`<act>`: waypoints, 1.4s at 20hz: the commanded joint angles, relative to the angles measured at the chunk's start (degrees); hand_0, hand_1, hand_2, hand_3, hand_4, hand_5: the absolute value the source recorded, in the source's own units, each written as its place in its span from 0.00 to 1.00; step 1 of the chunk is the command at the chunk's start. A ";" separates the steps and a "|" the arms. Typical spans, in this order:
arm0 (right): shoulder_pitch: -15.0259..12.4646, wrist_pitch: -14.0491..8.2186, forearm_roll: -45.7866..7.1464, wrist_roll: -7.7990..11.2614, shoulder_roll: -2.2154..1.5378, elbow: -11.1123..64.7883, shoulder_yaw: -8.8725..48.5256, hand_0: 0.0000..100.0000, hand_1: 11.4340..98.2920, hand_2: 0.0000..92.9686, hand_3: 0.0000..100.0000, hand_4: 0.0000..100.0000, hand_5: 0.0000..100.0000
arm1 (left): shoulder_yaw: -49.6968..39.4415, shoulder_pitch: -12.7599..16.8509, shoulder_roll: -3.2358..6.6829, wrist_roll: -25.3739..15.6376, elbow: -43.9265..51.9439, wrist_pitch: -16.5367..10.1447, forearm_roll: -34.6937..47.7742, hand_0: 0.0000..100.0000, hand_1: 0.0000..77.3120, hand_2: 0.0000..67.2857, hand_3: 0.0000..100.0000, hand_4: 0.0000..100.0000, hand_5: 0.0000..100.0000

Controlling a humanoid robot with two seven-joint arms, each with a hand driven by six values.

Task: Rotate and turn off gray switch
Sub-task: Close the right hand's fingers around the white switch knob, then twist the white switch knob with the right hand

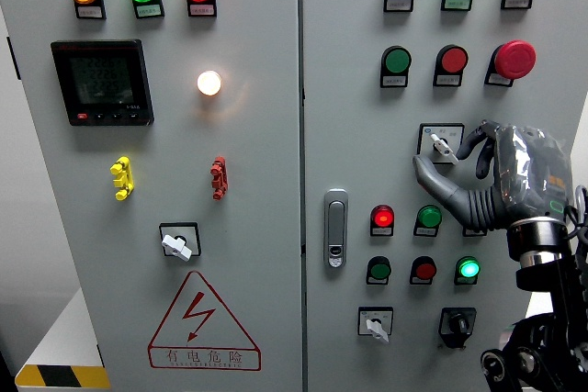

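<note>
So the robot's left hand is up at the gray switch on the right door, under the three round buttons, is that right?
Not quite: it is the right hand, its arm coming in from the picture's right, at the gray switch. The head view shows this.

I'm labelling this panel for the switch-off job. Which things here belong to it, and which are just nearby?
Part of the job:
- gray switch on the right door
- right hand, fingers at that switch

Just nearby:
- red mushroom button
- door handle
- yellow lever
- meter display
- warning triangle

Pale wall [18, 227]; hazard-striped floor edge [60, 375]
</note>
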 commanded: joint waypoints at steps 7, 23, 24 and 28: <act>0.71 0.03 -0.09 -0.28 0.07 -0.38 -0.30 0.08 0.25 0.75 0.96 0.97 1.00 | 0.00 0.00 0.00 0.00 0.00 0.00 0.02 0.89 0.00 0.20 0.19 0.08 0.11; 1.15 0.21 -0.26 -1.77 0.07 -0.99 -0.91 0.46 0.28 0.78 0.98 0.97 1.00 | -0.09 0.00 0.00 0.00 0.00 0.00 0.02 0.89 0.00 0.20 0.19 0.08 0.11; 1.15 0.21 -0.35 -1.86 -0.01 -1.17 -1.00 0.48 0.29 0.78 0.98 0.97 1.00 | -0.09 0.00 0.00 0.00 0.00 0.00 -0.07 0.89 0.00 0.20 0.19 0.08 0.11; 1.24 0.21 -0.26 -2.04 -0.02 -1.26 -1.00 0.55 0.29 0.78 0.98 0.97 1.00 | 0.00 0.00 0.00 0.00 0.00 0.00 -0.07 0.89 0.00 0.20 0.19 0.08 0.11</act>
